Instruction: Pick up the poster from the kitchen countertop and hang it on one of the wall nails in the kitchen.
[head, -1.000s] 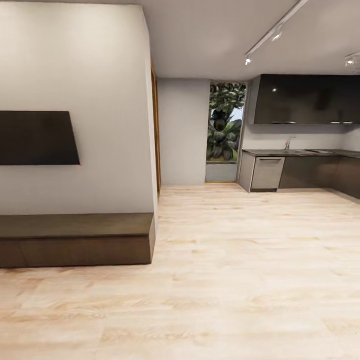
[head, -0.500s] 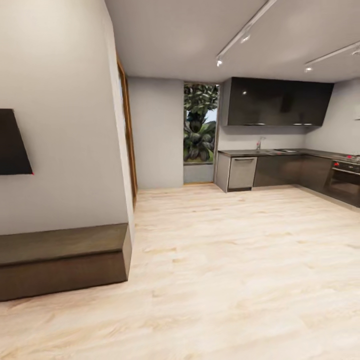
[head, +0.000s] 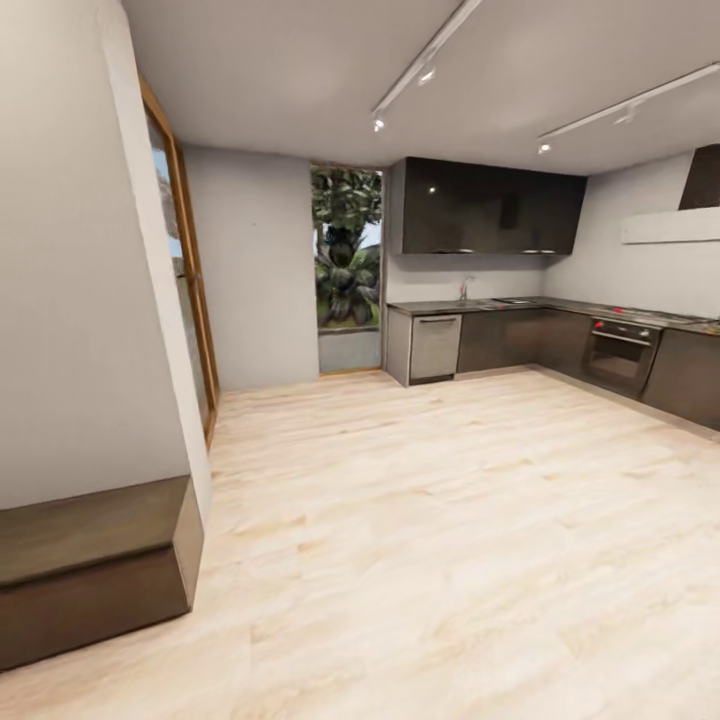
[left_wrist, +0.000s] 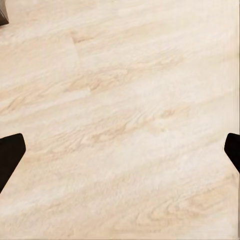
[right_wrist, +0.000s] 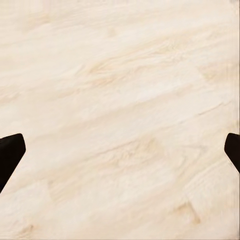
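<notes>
Still on approach across pale wood floor, the robot faces the long grey kitchen bench at right-centre frame, poster not discernible, left end effector and right end effector spread apart, empty; next, close in.

a pale wood floor runs to the kitchen countertop with its tap, dark upper cabinets above, an oven at right, a low bench at left.

Black fingertips — matte, blunt
</notes>
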